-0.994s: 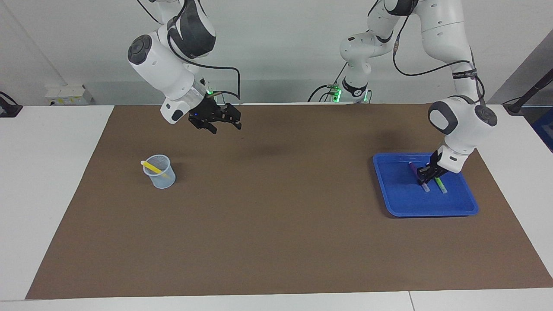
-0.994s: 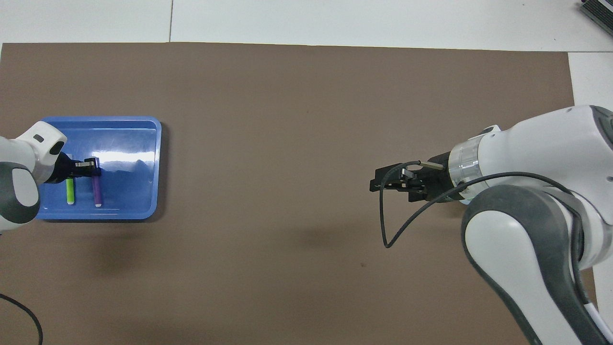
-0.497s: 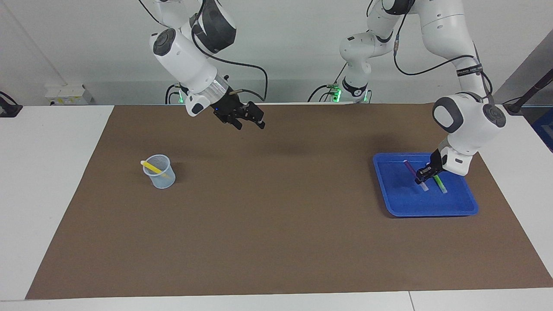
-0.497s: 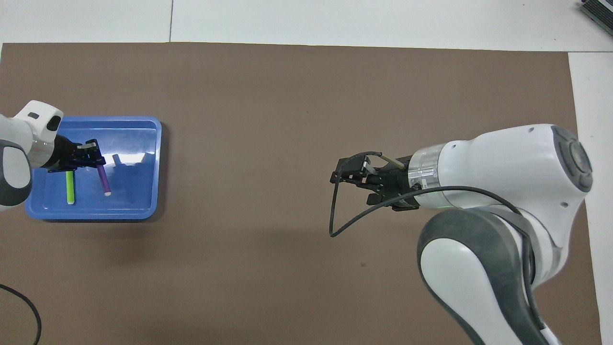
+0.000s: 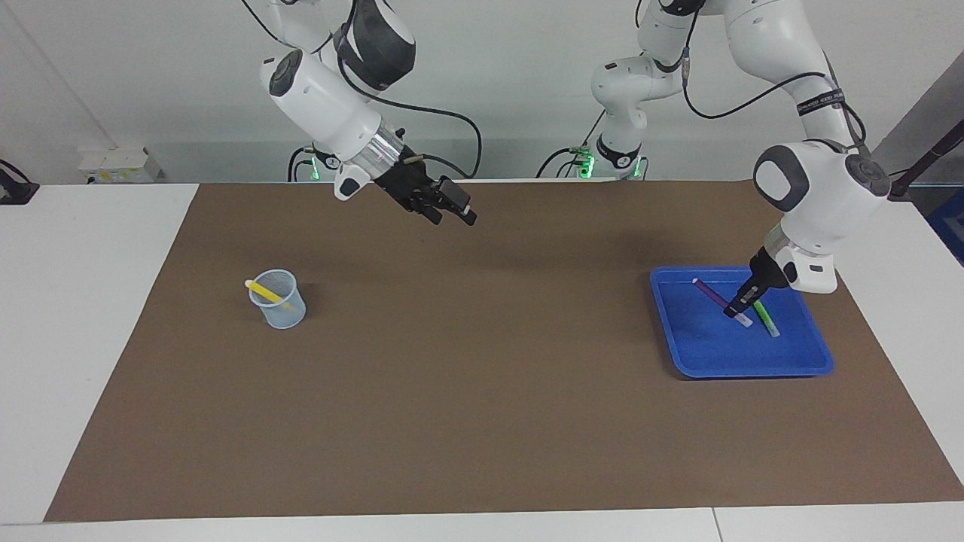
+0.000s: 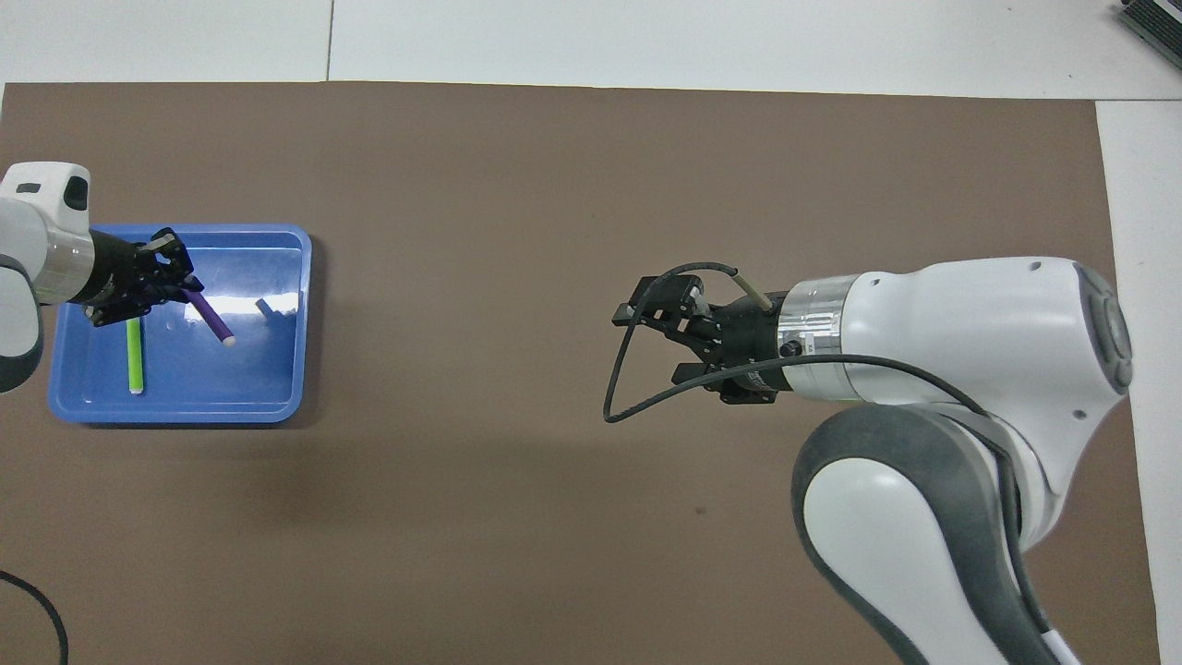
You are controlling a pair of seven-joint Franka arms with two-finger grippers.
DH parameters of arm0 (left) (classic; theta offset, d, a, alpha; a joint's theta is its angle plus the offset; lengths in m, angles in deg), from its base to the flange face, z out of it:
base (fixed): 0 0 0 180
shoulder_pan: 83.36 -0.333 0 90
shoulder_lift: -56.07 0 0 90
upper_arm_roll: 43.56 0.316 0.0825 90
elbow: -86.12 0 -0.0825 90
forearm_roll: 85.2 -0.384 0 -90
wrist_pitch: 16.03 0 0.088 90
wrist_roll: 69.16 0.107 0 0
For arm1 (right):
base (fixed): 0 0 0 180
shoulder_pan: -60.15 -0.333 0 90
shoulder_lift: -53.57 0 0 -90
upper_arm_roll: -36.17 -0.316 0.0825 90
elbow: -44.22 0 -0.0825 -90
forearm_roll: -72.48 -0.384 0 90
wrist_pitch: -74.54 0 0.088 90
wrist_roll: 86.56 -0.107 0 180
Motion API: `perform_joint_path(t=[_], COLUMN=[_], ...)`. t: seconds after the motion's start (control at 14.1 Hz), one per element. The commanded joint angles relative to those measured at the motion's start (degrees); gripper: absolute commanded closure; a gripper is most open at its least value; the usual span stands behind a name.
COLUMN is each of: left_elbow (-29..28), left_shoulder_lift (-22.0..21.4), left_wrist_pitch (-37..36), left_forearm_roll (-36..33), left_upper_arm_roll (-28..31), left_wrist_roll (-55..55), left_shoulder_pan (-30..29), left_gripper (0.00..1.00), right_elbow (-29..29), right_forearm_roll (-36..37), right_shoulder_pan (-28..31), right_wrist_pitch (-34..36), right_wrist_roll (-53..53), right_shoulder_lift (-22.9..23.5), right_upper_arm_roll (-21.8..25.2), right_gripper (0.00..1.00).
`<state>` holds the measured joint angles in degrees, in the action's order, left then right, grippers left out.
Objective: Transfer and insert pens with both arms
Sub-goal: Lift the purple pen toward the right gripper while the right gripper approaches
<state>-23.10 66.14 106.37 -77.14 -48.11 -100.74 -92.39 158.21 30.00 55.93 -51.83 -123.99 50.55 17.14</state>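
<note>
Room: pale grey wall (image 5: pixel 489 90) at the robots' end; two small white arm bases with green lights (image 5: pixel 595 162) stand by it.
Table: white tabletop (image 5: pixel 90 316), its middle covered by a large brown mat (image 5: pixel 482 361) (image 6: pixel 554 185).
Right arm: white jointed arm (image 5: pixel 324 98) (image 6: pixel 970 369) reaching out over bare mat, with nothing under its jaws.
Left arm: white jointed arm (image 5: pixel 821 188) (image 6: pixel 18 268) bent down over the tray.
Tray: shallow blue plastic tray (image 5: pixel 753 365) (image 6: pixel 268 397) toward the left arm's end of the table, directly below the left jaws.
Cup: small clear plastic cup (image 5: pixel 280 305) toward the right arm's end of the table, well apart from both sets of jaws.
Right gripper: black two-finger right gripper (image 5: pixel 458 214) (image 6: pixel 646 337), jaws spread wide and holding nothing.
Left gripper: black left gripper (image 5: pixel 736 308) (image 6: pixel 171 282), jaws closed tight on the purple pen close to its pale end.
Purple pen: slim purple marker pen (image 5: pixel 712 293) (image 6: pixel 211 319), tilted in the left jaws, its long purple part sticking out from them over the tray; whether the pale tip touches the tray floor cannot be told.
Green pen: slim green marker pen (image 5: pixel 767 319) (image 6: pixel 136 356), lying flat in the tray just beside the left jaws, not gripped.
Yellow pen: slim yellow marker pen (image 5: pixel 263 290), leaning inside the cup with its pale end over the rim.
</note>
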Motion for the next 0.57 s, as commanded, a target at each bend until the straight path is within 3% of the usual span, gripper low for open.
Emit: perform_joint_path(t=[0.0, 0.21, 0.5], left_elbow=[2.1, 5.3, 5.1], left_shoulder_lift=[-2.9, -3.6, -7.3], left_wrist_pitch=[-5.0, -7.6, -8.0], left_forearm_roll=[0.1, 0.6, 0.9], left_upper_arm_roll=[0.3, 0.1, -0.7], left_wrist_roll=[-9.6, -24.0, -39.6], left_shoulder_pan=[1.8, 4.5, 8.1], left_gripper=[1.0, 1.0, 1.0], right_elbow=[2.1, 2.3, 2.3], right_forearm_roll=[-4.0, -4.9, -8.1], right_shoulder_pan=[-2.5, -4.6, -7.5], right_wrist_pitch=[-6.5, -10.5, -15.7], right_wrist_roll=[-3.6, -6.4, -6.5], right_shoulder_lift=[-0.2, 0.1, 1.8], right_upper_arm_roll=[-0.2, -0.2, -0.2], right_gripper=[0.0, 0.0, 0.0])
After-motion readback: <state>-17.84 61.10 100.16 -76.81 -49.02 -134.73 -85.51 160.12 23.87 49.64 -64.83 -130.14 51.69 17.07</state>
